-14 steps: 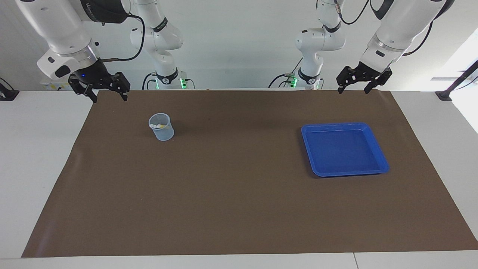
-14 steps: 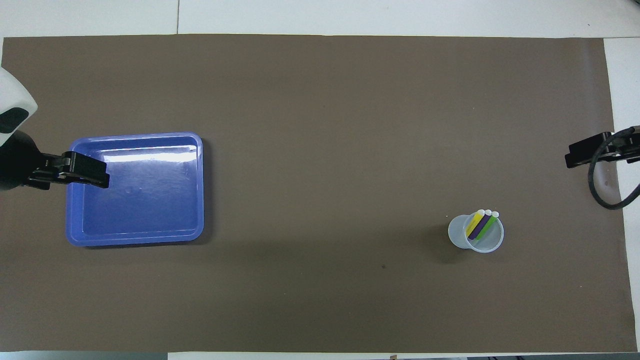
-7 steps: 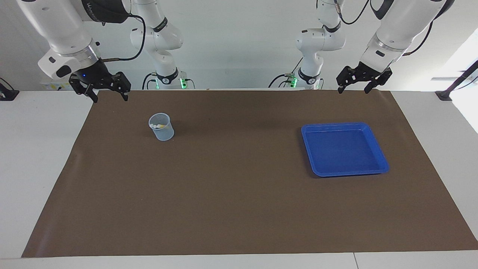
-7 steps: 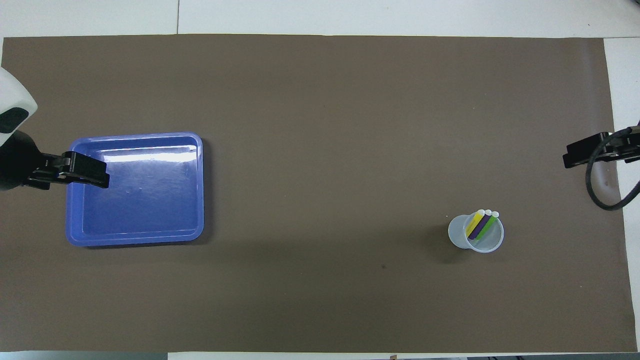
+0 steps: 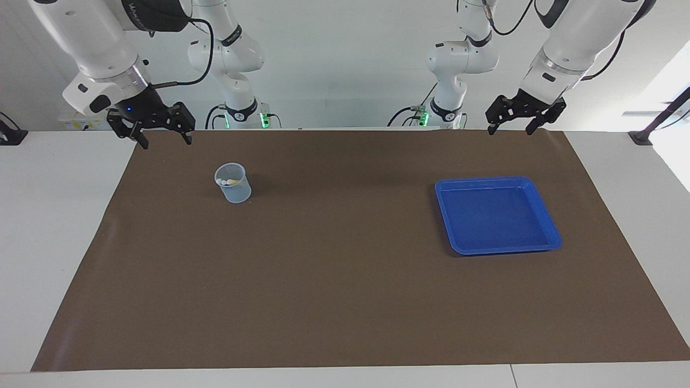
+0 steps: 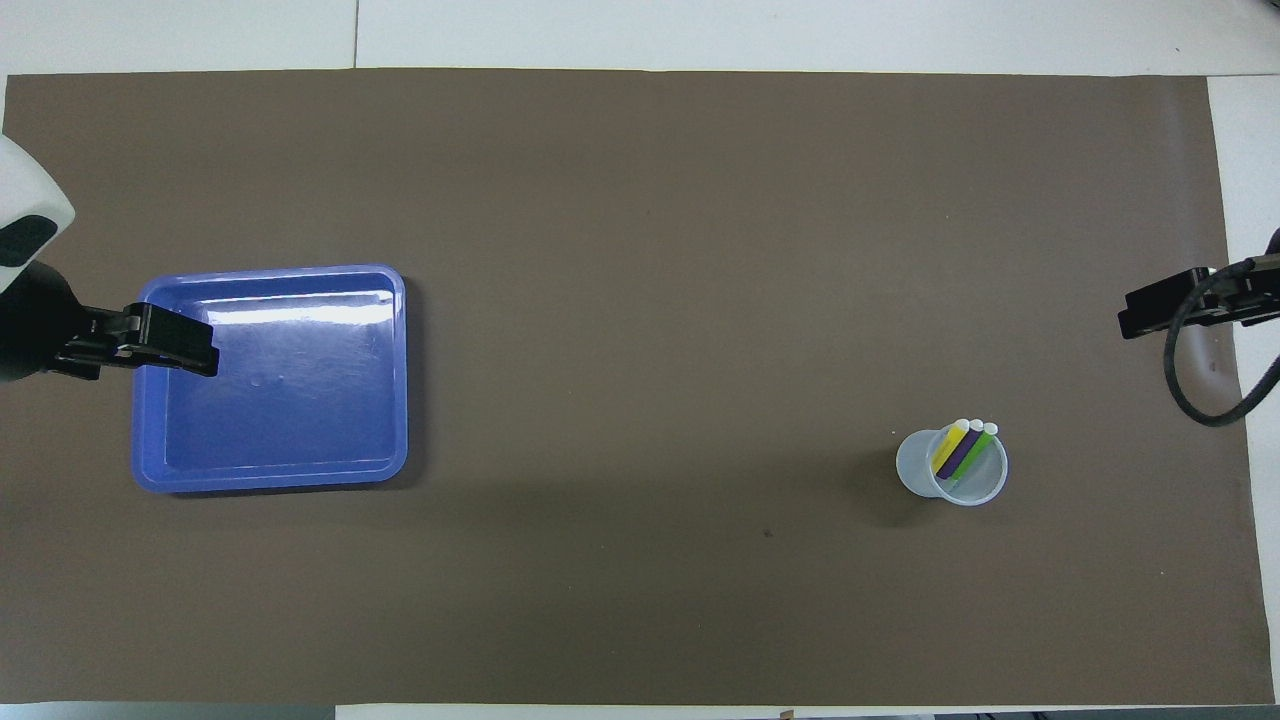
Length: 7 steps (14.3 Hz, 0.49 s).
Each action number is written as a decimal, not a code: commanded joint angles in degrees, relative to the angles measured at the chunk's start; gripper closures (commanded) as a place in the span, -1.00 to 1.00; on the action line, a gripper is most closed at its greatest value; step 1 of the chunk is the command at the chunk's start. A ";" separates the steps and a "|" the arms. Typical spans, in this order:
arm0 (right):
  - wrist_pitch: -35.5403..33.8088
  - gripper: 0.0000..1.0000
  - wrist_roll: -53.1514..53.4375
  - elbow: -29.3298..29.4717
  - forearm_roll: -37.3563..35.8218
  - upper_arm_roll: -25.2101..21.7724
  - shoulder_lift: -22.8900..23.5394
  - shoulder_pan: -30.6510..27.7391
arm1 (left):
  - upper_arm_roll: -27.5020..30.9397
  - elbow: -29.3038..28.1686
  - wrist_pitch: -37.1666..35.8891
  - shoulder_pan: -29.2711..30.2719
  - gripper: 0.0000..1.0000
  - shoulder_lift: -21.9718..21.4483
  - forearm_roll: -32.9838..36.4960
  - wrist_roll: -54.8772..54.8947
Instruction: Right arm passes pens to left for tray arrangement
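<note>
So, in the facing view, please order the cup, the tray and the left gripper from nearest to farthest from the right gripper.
From the right gripper:
1. Cup, holding the pens, at the right arm's end.
2. Tray, at the left arm's end.
3. Left gripper, raised over the mat's edge.

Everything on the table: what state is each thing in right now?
Pens: three, standing in the cup.
Cup: upright on the brown mat.
Tray: nothing in it.
Right tool: open, holding nothing.
Left tool: open, holding nothing.
</note>
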 commanded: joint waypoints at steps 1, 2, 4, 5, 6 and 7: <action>2.34 -1.00 -10.31 -5.94 3.05 0.32 -2.52 -0.09 | 0.16 0.14 -0.10 0.24 -1.00 -0.10 0.09 -0.24; 3.39 -1.00 -13.40 -7.44 3.22 0.49 -2.61 0.43 | 0.16 0.14 -0.10 0.24 -1.00 -0.01 0.09 -0.24; 5.32 -1.00 -20.50 -7.89 4.71 0.58 -0.60 2.45 | 0.16 0.14 -0.10 0.24 -1.00 -0.01 0.09 -0.24; 6.46 -1.00 -26.20 -7.89 5.24 0.58 1.07 2.63 | 0.16 0.14 -0.10 0.24 -1.00 -0.01 0.09 -0.24; 6.82 -1.00 -32.35 -7.89 5.25 0.67 2.21 2.81 | 0.16 0.14 -0.10 0.24 -1.00 -0.10 0.09 -0.15; 6.91 -1.00 -38.50 -8.41 5.16 0.76 3.01 2.81 | 0.16 0.14 -0.10 0.24 -1.00 -0.10 0.00 -0.24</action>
